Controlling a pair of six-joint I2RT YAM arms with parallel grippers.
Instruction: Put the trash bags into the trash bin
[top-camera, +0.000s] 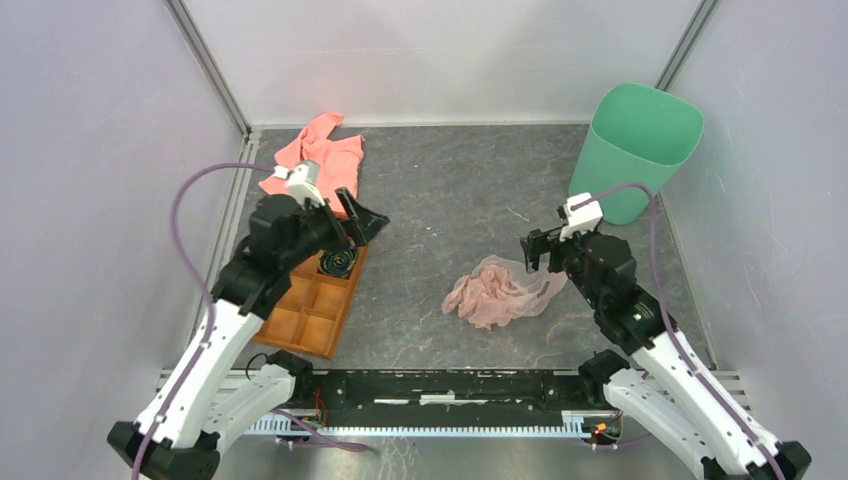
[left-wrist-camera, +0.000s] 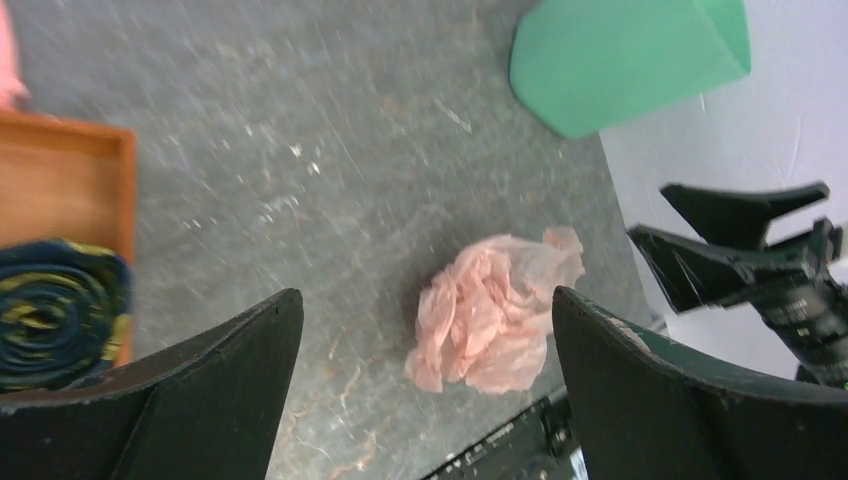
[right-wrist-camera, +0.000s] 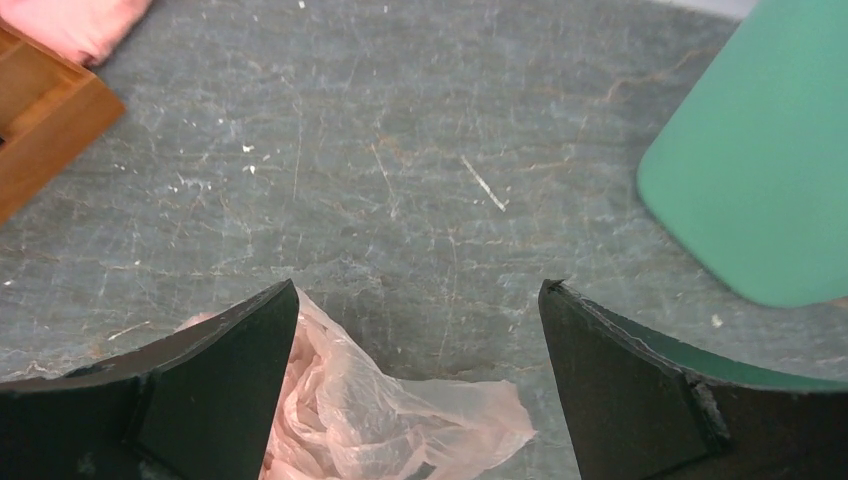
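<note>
Gaping right hand (right-wrist-camera: 420, 288) above bag (right-wrist-camera: 400, 420) edge

The bin (top-camera: 640, 140) stands in the far right corner, with walls (top-camera: 770, 150) close behind it and on its right. Its left and near sides face open tabletop (top-camera: 450, 200). Only the crumpled bag (top-camera: 500, 292) lies there, near-left of the bin.

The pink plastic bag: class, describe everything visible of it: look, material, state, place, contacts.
The pink plastic bag is thin, translucent, crinkly film, crumpled into a loose heap. It lies on the grey table, between the orange tray and the green bin, apart from both. The right gripper, open, hangs well above its far edge, not touching it.
</note>
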